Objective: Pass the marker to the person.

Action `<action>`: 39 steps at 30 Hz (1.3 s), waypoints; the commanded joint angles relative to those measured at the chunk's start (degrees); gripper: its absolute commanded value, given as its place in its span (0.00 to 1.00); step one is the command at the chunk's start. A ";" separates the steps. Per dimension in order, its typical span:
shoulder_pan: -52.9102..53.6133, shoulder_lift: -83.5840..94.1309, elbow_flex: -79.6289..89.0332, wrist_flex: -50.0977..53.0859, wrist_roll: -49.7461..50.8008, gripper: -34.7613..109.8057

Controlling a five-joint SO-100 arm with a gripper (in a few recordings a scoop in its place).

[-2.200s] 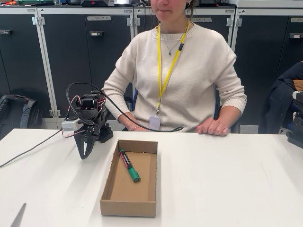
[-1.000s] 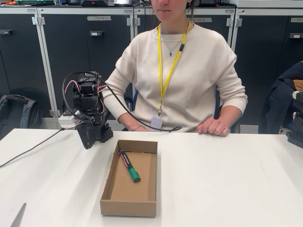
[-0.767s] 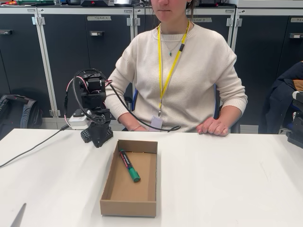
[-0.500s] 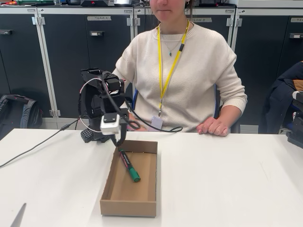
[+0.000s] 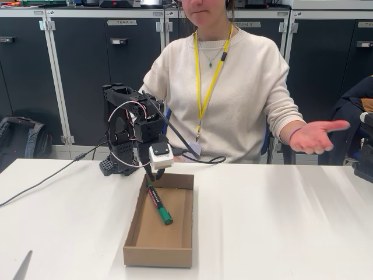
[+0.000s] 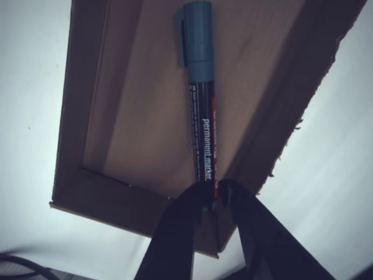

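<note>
Marker (image 6: 201, 111) lies in box (image 5: 133, 224) nr far wall; jaws narrow, straddling its butt end.

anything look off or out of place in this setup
Nothing stands out. The marker lies flat in the open cardboard box, slanted across its floor. The gripper sits at the marker's uncapped end, fingers either side of it. The person holds one hand out, palm up.

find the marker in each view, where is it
Fixed view: the marker lies diagonally in the cardboard box, left of centre, green cap nearest the camera.
Wrist view: marker upright at centre, cap on top.
Shared landmark: the cardboard box.
</note>
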 commanded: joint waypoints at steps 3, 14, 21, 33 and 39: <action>1.14 -1.49 3.34 -2.99 -0.53 0.26; 4.57 -4.31 11.95 -10.37 -3.16 0.29; 2.20 -4.48 6.77 -7.21 -5.45 0.30; -1.76 -6.33 0.35 -1.93 -7.12 0.30; -1.49 -7.56 2.72 -3.69 -7.65 0.32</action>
